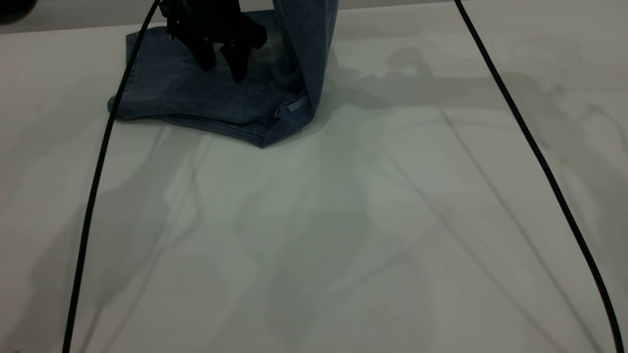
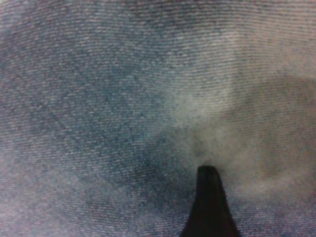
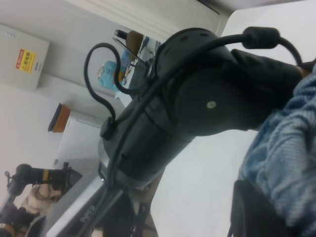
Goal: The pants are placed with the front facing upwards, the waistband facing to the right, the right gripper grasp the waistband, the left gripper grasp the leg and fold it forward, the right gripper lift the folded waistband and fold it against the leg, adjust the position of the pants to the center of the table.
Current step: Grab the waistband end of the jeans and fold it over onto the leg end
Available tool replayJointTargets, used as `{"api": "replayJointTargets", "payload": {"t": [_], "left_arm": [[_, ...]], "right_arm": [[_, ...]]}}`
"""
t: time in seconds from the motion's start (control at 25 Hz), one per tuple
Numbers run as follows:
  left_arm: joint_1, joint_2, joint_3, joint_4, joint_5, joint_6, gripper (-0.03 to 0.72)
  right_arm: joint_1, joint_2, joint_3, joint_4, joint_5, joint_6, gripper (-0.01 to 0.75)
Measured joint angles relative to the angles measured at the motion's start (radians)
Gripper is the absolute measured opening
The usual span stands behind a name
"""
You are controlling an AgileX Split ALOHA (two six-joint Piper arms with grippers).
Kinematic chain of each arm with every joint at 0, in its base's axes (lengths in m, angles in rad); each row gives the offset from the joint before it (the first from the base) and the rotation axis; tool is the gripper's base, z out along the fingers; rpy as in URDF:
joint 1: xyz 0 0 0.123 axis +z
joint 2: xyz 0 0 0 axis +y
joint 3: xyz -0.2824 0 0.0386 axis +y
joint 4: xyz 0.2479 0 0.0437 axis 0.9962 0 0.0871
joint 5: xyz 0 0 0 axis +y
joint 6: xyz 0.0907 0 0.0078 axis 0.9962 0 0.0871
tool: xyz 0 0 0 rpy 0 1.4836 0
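Observation:
The blue denim pants [image 1: 206, 98] lie folded on the white table [image 1: 343, 220] at the back, left of centre. Their right part [image 1: 306, 54] is pulled straight up and leaves the view at the top. My left gripper [image 1: 222, 61] hangs open just above the flat cloth, with nothing between its fingers. In the left wrist view one dark fingertip [image 2: 208, 197] hovers over a pale faded patch of the pants [image 2: 237, 128]. My right gripper [image 3: 284, 197] is out of the exterior view. In its own wrist view it is shut on the puckered waistband [image 3: 289, 143], and one black finger [image 3: 254, 212] presses against the denim.
Two black cables hang across the exterior view, one at the left [image 1: 93, 196] and one at the right [image 1: 539, 157]. The left arm's black body [image 3: 197, 103] fills the middle of the right wrist view. Bare tabletop spreads in front of and right of the pants.

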Motion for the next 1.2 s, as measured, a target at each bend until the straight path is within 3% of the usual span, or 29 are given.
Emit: {"api": "replayJointTargets", "payload": {"t": [0.4,0.76,1.2], "left_arm": [[-0.001,-0.129,-0.008,0.151,-0.002,-0.003,0.463],[-0.001,-0.359,-0.009,0.155,-0.005,-0.004,0.463],[-0.002,-0.629,-0.009,0.151,-0.002,-0.007,0.463]], "right_arm": [[-0.001,0.0,0.0,-0.001,-0.017,0.005,0.106],[0.003,0.0,0.0,-0.005,-0.027,0.005,0.106],[0.113,0.002,0.0,0.003,-0.181,-0.001,0.106]]}}
